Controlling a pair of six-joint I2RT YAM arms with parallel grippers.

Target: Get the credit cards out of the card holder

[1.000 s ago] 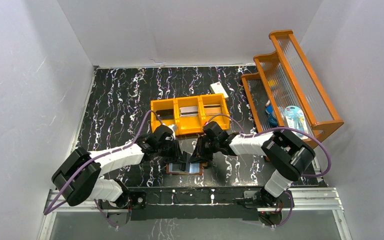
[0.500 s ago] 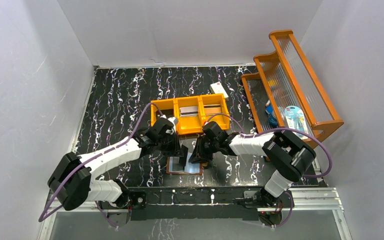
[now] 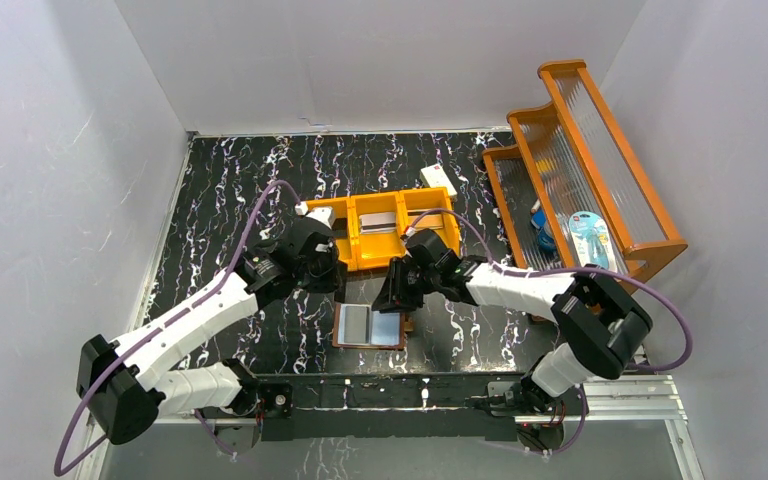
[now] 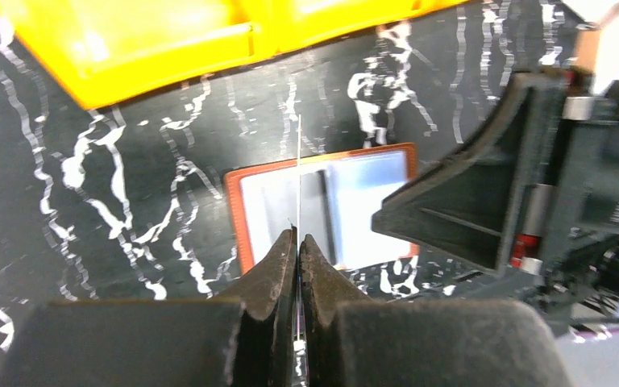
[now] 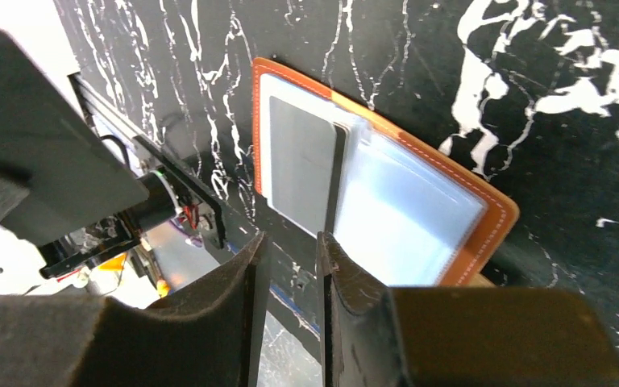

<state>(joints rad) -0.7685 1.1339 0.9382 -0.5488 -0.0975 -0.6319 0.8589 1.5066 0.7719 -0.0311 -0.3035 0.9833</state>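
Both arms have lifted off the open wallet [image 3: 370, 326] on the tabletop. Left hand [image 4: 298, 238] carries a pinched card [image 4: 299, 173] toward the tray [image 4: 169, 56]; right hand [image 5: 292, 239] is slightly spread, empty. One grey card [image 5: 302, 165] waits inside.

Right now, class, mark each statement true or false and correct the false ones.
1. The wallet lies open on the table. True.
2. The left end effector is shut on a thin card. True.
3. The right end effector grips the wallet. False: it is open and holds nothing.
4. The wallet holds no card. False: a grey card sits in one pocket.
5. A silver-grey card lies in the orange tray's middle compartment. True.
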